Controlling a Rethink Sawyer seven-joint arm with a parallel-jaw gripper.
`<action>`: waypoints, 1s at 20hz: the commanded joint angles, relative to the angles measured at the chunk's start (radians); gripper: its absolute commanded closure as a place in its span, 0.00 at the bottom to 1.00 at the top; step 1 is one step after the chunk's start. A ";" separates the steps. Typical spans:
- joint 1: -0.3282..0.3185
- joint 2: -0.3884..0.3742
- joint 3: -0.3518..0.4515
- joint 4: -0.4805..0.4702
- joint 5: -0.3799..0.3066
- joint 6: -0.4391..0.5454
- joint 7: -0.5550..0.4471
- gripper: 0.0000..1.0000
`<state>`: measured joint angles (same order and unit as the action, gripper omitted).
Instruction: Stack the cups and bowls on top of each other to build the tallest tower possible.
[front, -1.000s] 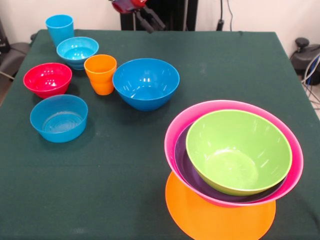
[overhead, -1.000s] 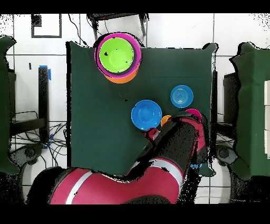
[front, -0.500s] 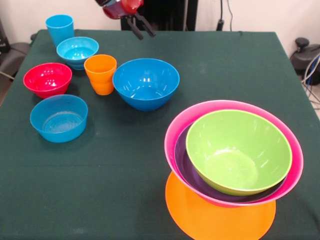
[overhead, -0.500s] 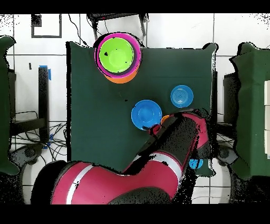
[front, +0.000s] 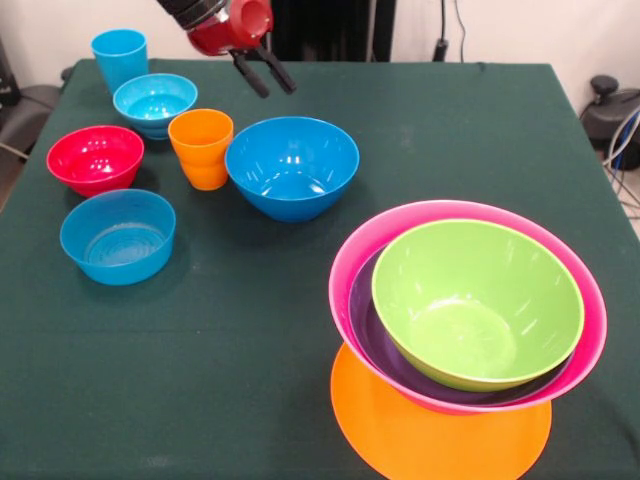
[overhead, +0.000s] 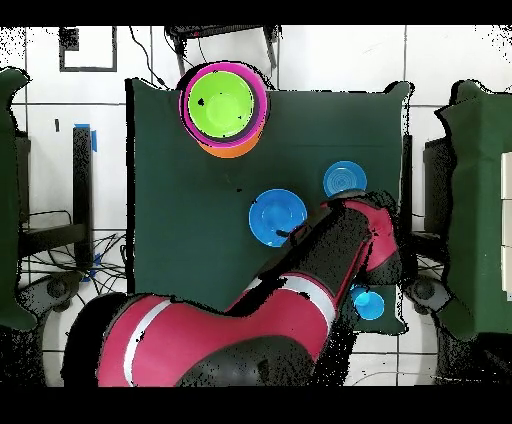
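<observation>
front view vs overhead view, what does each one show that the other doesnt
Only the front view shows the red bowl and the orange cup.

Only the overhead view shows the whole red and black arm, which covers those things, and the tiled floor around the table.

Both show the tower with the green bowl on top, the big blue bowl and the green tablecloth.
</observation>
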<state>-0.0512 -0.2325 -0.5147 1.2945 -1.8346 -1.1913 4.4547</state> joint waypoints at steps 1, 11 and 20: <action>0.056 0.089 0.048 -0.150 -0.033 0.141 0.019 0.00; 0.098 0.141 0.006 -0.226 0.036 0.187 0.083 0.00; 0.138 0.183 -0.031 -0.280 0.068 0.227 0.187 0.00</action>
<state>0.0590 -0.1139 -0.6111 1.1118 -1.8331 -1.1208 4.4547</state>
